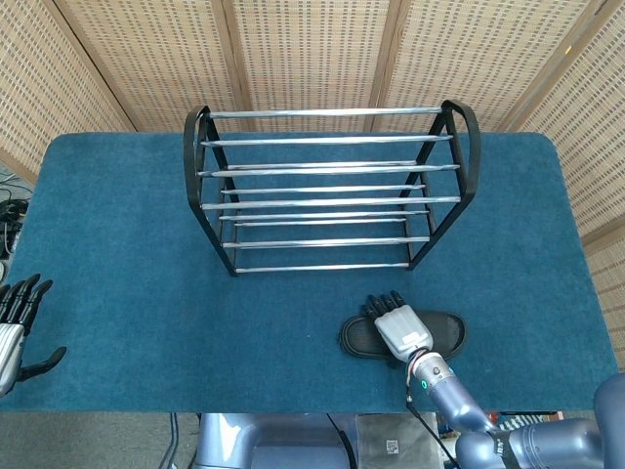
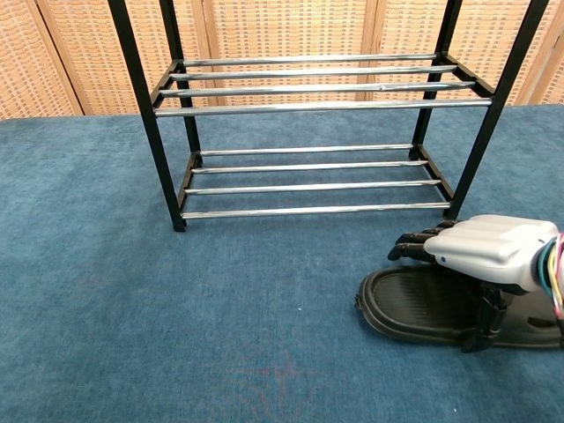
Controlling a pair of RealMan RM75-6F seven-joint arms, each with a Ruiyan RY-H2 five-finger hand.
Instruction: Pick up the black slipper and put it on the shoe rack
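The black slipper [image 1: 355, 338] lies flat on the blue carpeted table [image 1: 117, 244], in front of the shoe rack's right end, toe to the right. My right hand [image 1: 395, 324] hovers low over the slipper's middle, palm down, fingers stretched out toward the rack. In the chest view the slipper [image 2: 407, 305] sits under the right hand [image 2: 483, 249], whose thumb reaches down to the slipper's near rim. The fingers stay above the strap and nothing is gripped. My left hand [image 1: 12, 327] rests at the table's near left edge, fingers spread, holding nothing.
The black-framed shoe rack [image 1: 332, 201] with chrome bars stands mid-table, both tiers bare; its lower tier [image 2: 308, 187] is just beyond the slipper. Woven screens close off the back. Carpet stretches to the left of the slipper.
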